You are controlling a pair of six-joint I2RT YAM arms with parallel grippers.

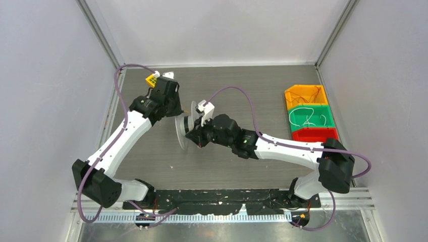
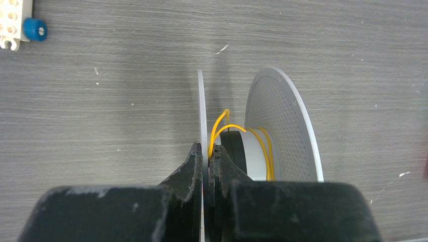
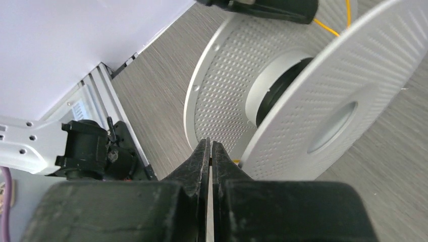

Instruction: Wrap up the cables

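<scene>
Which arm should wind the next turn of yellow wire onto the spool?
Likely the right. The left gripper is clamped on the spool flange, steadying it; the right gripper, shut, sits by the yellow wire at the rim.

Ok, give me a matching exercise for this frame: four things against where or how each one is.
Things:
1 yellow cable
2 green bin
3 left gripper
4 red bin

Place or state:
a middle of the row of three
b shut on the flange of the spool
c looped over the spool's hub
d end of the row nearest the arms' bases

Pairs: 1-c, 2-a, 3-b, 4-d
</scene>
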